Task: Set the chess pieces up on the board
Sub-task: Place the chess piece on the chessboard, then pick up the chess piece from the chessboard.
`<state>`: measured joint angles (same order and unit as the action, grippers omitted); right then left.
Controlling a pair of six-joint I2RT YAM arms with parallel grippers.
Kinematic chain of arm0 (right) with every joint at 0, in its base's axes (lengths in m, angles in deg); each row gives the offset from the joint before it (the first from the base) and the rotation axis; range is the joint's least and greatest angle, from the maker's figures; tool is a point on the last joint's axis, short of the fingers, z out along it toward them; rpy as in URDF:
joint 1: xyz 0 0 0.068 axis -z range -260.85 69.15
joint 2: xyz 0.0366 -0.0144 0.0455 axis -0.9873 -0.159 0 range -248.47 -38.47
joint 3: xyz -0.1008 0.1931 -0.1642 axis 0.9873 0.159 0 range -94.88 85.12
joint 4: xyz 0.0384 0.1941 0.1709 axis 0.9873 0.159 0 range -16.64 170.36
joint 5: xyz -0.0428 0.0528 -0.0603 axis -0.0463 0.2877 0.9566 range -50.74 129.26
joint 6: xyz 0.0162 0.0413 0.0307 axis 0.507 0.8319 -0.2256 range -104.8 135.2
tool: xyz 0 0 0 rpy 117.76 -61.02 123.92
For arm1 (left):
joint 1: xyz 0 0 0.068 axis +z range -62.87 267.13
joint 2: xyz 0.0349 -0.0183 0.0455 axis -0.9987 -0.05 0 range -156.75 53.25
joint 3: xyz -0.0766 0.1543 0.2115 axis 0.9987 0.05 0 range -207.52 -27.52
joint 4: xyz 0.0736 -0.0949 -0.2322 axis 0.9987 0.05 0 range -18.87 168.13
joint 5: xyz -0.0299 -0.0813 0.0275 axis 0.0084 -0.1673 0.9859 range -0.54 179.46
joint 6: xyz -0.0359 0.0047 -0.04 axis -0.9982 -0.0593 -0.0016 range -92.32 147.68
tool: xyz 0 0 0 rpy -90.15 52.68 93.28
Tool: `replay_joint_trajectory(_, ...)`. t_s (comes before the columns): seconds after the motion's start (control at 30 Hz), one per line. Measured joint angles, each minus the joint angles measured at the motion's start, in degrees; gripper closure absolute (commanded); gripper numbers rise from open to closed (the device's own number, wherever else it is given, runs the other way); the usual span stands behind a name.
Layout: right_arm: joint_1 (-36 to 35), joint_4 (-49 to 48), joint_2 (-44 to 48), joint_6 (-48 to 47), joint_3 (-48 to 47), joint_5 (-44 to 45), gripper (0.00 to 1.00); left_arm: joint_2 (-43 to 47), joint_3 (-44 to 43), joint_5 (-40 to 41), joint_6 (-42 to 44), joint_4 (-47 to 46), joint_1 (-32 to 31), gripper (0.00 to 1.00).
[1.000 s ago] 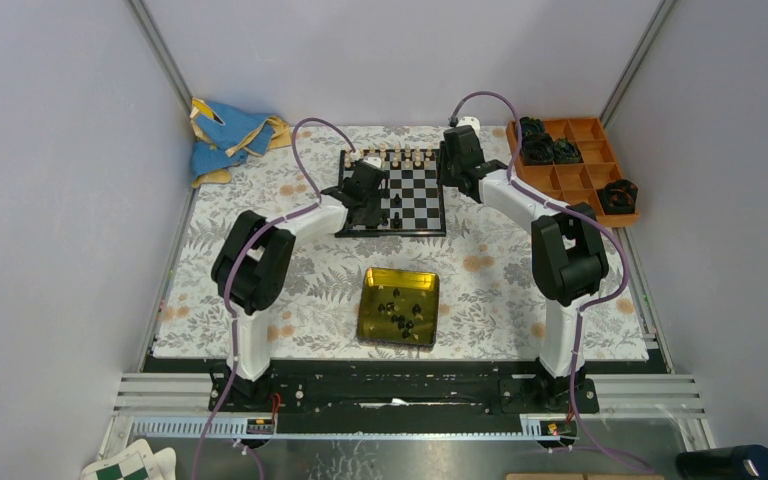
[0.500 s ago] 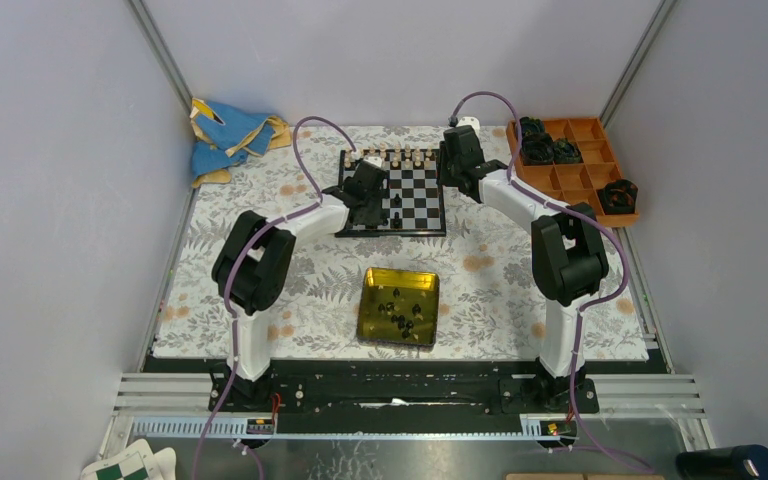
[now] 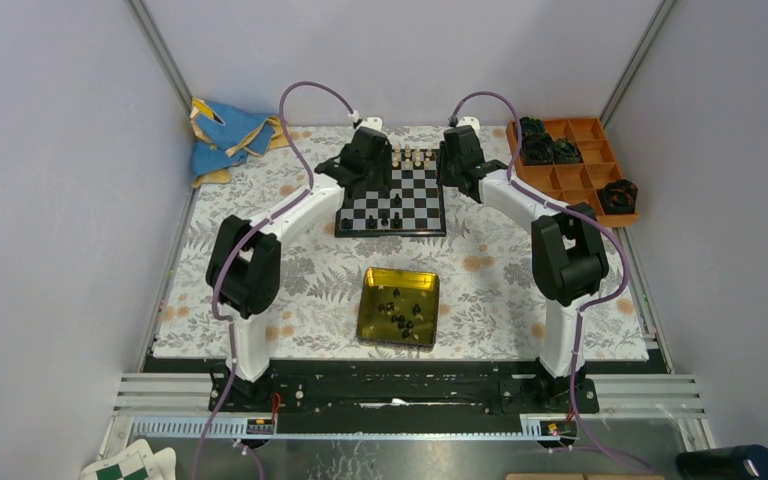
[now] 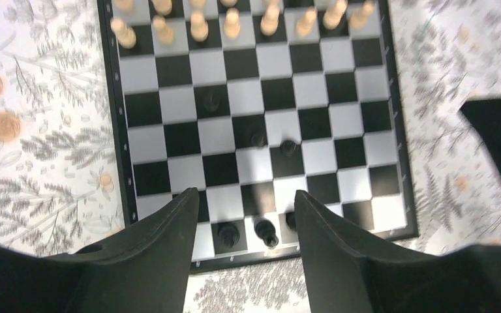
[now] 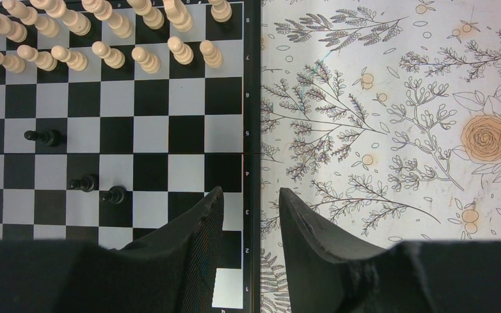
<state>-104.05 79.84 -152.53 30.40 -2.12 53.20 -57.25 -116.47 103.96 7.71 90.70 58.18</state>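
The board (image 3: 420,200) lies at the far middle of the mat, with cream pieces (image 3: 412,156) along its far rows. In the left wrist view, black chess pieces (image 4: 228,233) stand on the board (image 4: 274,59) in its near row and three more stand mid-board (image 4: 289,147). My left gripper (image 4: 245,193) hangs open and empty above the near rows. My right gripper (image 5: 250,192) is open and straddles the right frame of the board (image 5: 150,98). Three black pieces (image 5: 114,194) show left of it. More black pieces (image 3: 400,320) lie in the yellow tin (image 3: 372,300).
An orange tray (image 3: 582,175) with dark round lumps stands at the far right. A blue cloth (image 3: 225,135) lies at the far left corner. The floral mat (image 3: 490,280) covers the table. Grey walls close in both sides.
My left gripper has risen from low over the board's near-left part and moved toward the far side, open. The right arm has not moved.
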Motion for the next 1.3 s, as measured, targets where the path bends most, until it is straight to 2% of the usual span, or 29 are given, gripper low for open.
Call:
replay_joint_trajectory(0.23, 0.00, 0.00, 0.00, 0.00, 0.00, 0.00, 0.56, -6.27, -9.64, -1.64, -0.98, 0.44, 4.04, 0.52)
replay_joint_trajectory(0.57, 0.02, 0.02, 0.00, -0.04, 0.00, 0.00, 0.56, -17.27, -12.52, -3.17, -1.22, 1.07, 6.38, 0.53)
replay_joint_trajectory(1.3, 0.02, 0.04, 0.00, -0.02, 0.00, -0.02, 0.56, -20.85, -15.43, -3.65, -1.55, -0.70, 6.51, 0.53)
